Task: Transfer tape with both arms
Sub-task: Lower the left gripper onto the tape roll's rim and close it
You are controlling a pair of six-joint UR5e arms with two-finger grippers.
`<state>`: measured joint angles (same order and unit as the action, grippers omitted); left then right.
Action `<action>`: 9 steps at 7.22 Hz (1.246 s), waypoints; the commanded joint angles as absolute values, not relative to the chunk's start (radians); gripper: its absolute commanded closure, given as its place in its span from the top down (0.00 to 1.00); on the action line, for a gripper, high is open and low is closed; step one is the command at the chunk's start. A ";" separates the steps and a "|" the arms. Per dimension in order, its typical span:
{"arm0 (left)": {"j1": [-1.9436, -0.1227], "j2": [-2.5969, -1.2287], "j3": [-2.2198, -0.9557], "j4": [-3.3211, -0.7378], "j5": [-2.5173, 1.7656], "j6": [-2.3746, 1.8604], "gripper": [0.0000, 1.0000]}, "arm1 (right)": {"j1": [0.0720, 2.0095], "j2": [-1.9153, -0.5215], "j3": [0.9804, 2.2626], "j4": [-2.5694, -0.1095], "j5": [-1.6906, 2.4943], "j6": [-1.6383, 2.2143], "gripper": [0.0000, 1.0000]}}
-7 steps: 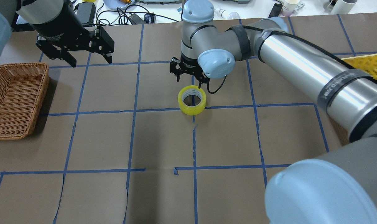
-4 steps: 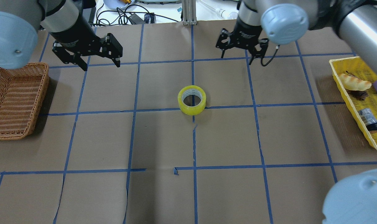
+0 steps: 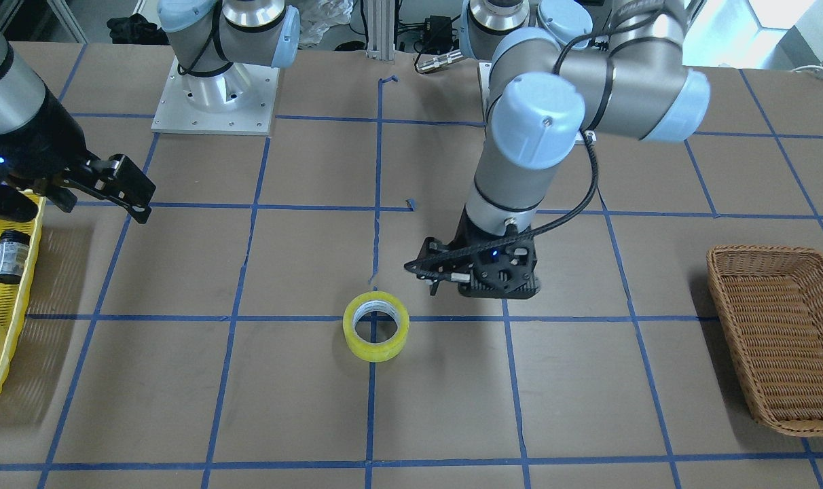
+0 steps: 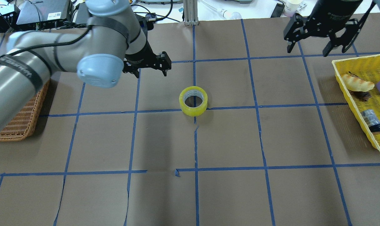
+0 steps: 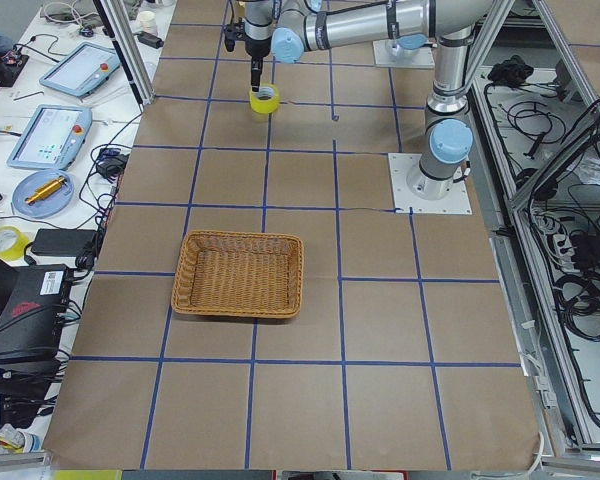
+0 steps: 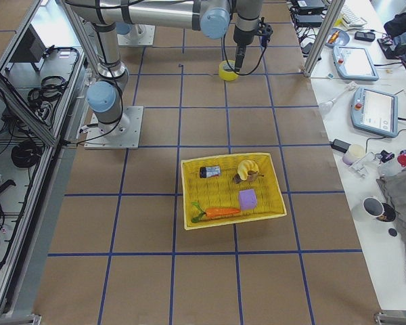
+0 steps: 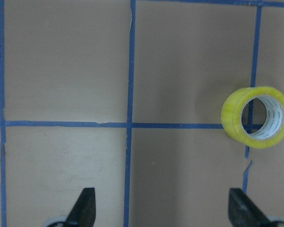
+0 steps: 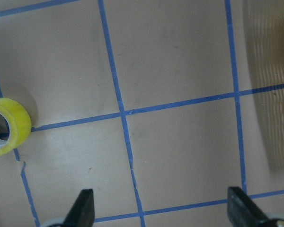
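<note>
- Brown paper is covering the surface [image 4: 227,138], and blue strips are marking it into a grid. A wicker basket [image 4: 20,125] is sitting at its 9 o'clock edge in the overhead view and a yellow basket [image 4: 362,57] at its 3 o'clock edge.
- The tape [image 4: 193,111] is lying near the middle of the surface, right on a crossing of two blue lines. Nothing is touching it.
- The left hand [image 4: 150,73] is hanging above the surface with its fingers spread wide and nothing between them. The tape is lying at roughly 4 o'clock from it in the overhead view, near but apart.
- In the left wrist view the roll [image 7: 255,118] is showing at about 1 o'clock, off beyond the right-side fingertip rather than between the two.
- The right hand [image 4: 307,51] is hovering beside the yellow basket, also wide open and empty. The tape is lying at about 8 o'clock from it, well apart.
- Judgement: the left hand is the nearer one, so the pickup is probably falling to it.
- The roll is resting flat on one face, with its core hole opening upward and its axis standing vertical. Being round in plan, it is offering no long axis along the surface.
- Judgement: the left hand is needing a shift toward 4 o'clock before descending. No wrist turn seems called for.
</note>
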<state>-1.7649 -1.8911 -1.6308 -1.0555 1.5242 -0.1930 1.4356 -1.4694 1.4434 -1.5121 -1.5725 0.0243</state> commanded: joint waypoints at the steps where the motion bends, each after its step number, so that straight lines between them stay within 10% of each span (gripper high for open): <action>1: -1.834 -2.001 -1.635 -0.965 1.526 -0.222 0.98 | 1.442 -1.512 1.468 -1.500 -1.595 0.023 1.00; 4: -1.854 -2.129 -1.643 -0.876 1.523 -0.236 0.89 | 1.477 -1.522 1.482 -1.499 -1.594 0.021 1.00; 9: -1.867 -2.125 -1.704 -0.795 1.503 -0.227 0.08 | 1.558 -1.543 1.516 -1.508 -1.592 0.011 1.00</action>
